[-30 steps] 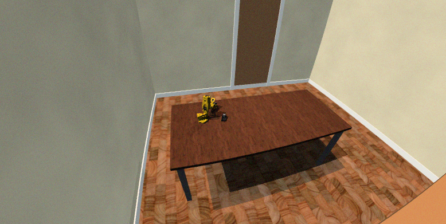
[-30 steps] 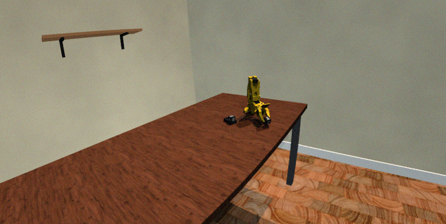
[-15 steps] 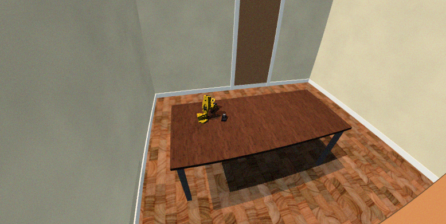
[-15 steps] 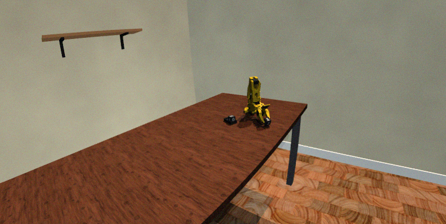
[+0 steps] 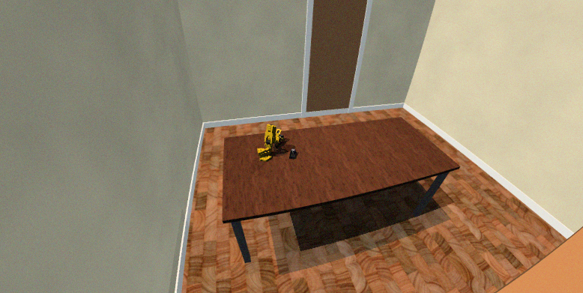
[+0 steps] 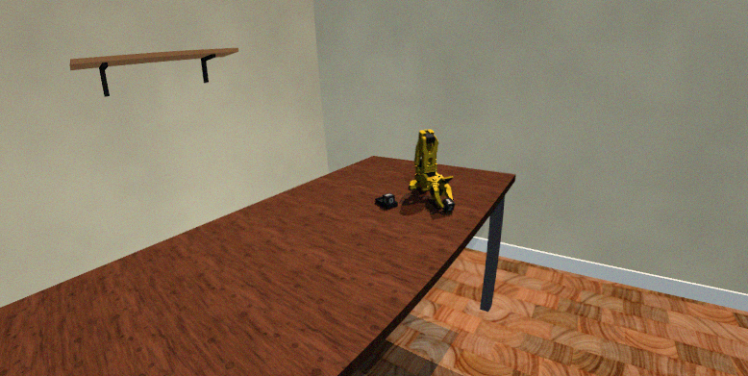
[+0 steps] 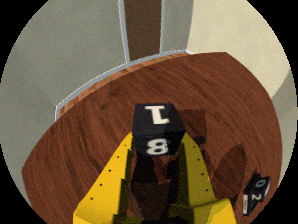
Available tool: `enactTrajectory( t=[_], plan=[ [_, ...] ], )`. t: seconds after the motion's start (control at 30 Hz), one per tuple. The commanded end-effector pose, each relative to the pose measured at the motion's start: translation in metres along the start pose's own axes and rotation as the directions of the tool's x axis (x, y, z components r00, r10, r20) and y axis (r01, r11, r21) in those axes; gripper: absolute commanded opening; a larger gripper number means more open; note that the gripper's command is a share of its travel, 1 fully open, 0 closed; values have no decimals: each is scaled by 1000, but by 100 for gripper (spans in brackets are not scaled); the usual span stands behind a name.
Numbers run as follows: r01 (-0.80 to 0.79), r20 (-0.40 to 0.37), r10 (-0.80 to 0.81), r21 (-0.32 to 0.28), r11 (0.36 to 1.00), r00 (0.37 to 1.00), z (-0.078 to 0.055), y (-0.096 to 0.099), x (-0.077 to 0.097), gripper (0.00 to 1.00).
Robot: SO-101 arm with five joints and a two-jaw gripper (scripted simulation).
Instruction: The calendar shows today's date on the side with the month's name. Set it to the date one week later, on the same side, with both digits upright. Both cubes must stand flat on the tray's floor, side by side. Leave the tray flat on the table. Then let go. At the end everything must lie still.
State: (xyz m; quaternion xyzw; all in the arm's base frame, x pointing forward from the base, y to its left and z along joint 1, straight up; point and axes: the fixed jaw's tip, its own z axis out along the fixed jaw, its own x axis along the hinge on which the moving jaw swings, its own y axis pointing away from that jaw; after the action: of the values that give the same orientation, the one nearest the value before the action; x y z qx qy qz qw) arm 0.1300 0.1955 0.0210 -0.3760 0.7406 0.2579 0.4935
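Note:
My gripper (image 6: 443, 202) (image 7: 158, 137) is shut on a black cube (image 6: 449, 205) (image 7: 159, 129). In the wrist view the cube's upper face shows a white 1, upside down in that view, and the face toward me shows a white 8. The cube is near the table top; the exact gap is hard to tell. The small dark calendar tray (image 5: 292, 156) (image 7: 245, 204) is on the table to the right in the wrist view, with a white label strip. The other black cube (image 6: 388, 199) (image 7: 257, 189) is at the tray and shows a 0 and a 2. The month's name is unreadable.
The brown table (image 5: 346, 156) (image 6: 235, 268) carries the yellow arm (image 5: 270, 136) (image 6: 426, 156) near one end. In the exterior view the tray and its cube are left of the arm, and the table's edge runs to the right of the held cube. A wall shelf (image 6: 157, 58) is far off.

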Motion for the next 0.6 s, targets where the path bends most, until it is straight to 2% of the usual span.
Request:
enactTrajectory(
  t=[0.0,0.2,0.47,0.57],
  plan=[
    [-5,54,6,-12,1000,999,2,3,-9,0],
    [-5,54,6,-12,1000,999,2,3,-9,1],
    [-5,54,6,-12,1000,999,2,3,-9,16],
    [-5,54,6,-12,1000,999,2,3,-9,18]
  ],
)
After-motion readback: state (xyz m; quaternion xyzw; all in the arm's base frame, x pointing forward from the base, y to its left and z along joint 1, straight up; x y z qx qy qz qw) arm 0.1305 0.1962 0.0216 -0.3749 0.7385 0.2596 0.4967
